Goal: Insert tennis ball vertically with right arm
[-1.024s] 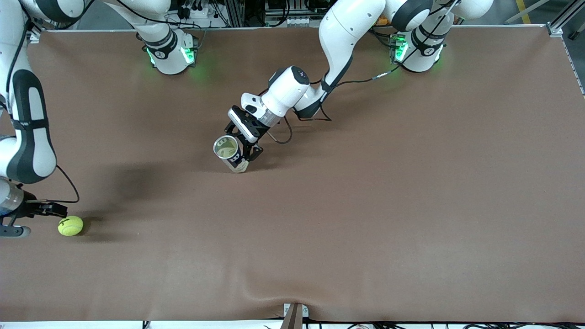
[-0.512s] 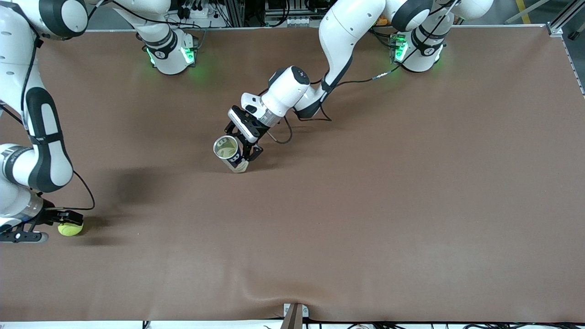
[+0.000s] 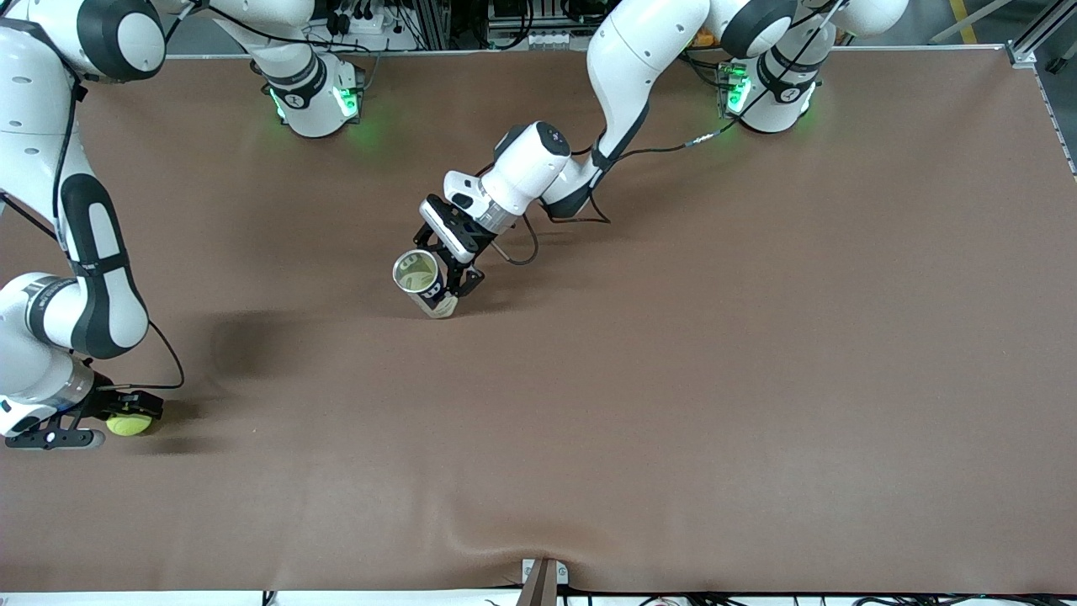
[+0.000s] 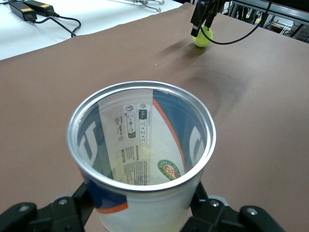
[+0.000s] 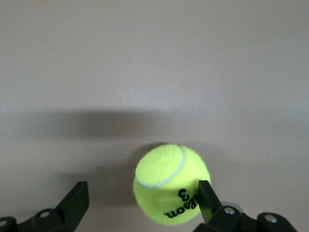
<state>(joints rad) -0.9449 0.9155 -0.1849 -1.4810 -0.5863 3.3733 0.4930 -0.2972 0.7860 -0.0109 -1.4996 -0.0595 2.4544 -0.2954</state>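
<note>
A yellow-green tennis ball lies on the brown table at the right arm's end, near the front camera. My right gripper is low over it and open. The ball sits between the two fingers, close against one fingertip and apart from the other. At the table's middle my left gripper is shut on a tennis ball can. The open can is white, blue and orange, with a metal rim and its mouth up. The ball also shows far off in the left wrist view.
The brown mat covers most of the table. A cable loops from the left wrist onto the mat beside the can. A small bracket stands at the table's edge nearest the front camera.
My right arm has come down toward the ball, with its fingers still open and only a small move sideways. The left arm and the can have not moved.
</note>
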